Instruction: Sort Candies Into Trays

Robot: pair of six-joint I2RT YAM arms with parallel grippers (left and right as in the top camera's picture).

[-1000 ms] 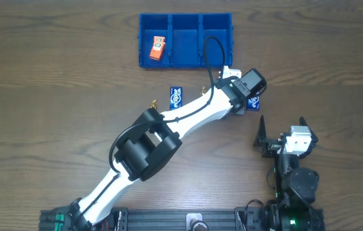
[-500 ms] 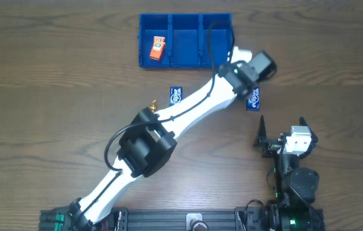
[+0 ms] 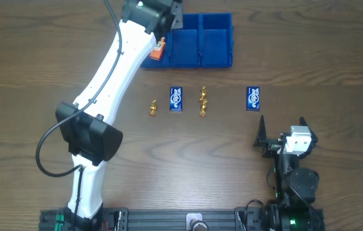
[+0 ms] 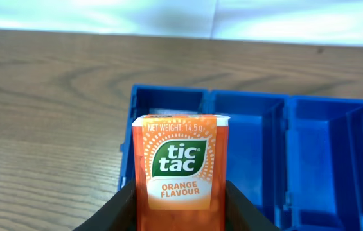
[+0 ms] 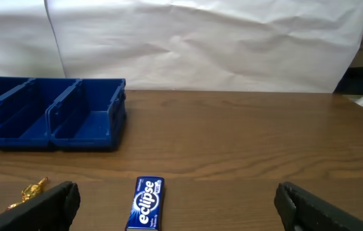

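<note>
My left gripper [image 4: 181, 208] is shut on an upright orange candy box [image 4: 181, 170]. It hangs above the left compartment of the blue three-bin tray [image 4: 277, 147], at the table's far side [image 3: 213, 61]. Another orange box [image 3: 160, 49] lies in that compartment, partly under the left gripper [image 3: 162, 22]. On the table lie two blue mint packs [image 3: 176, 99] [image 3: 253, 99] and three gold-wrapped candies [image 3: 153, 107] [image 3: 203, 95] [image 3: 203, 110]. My right gripper [image 3: 281, 131] stands open and empty near its base, with one blue mint pack [image 5: 146, 205] just ahead of it.
The tray's middle and right bins [image 5: 85, 122] hold nothing I can see. A white sheet hangs behind the table's far edge. Bare wood lies to the left and right of the candy row.
The left arm swung from beside the right blue mint pack leftward and up the view to the tray's left end. The gold candies it covered now show. The right arm has stayed still.
</note>
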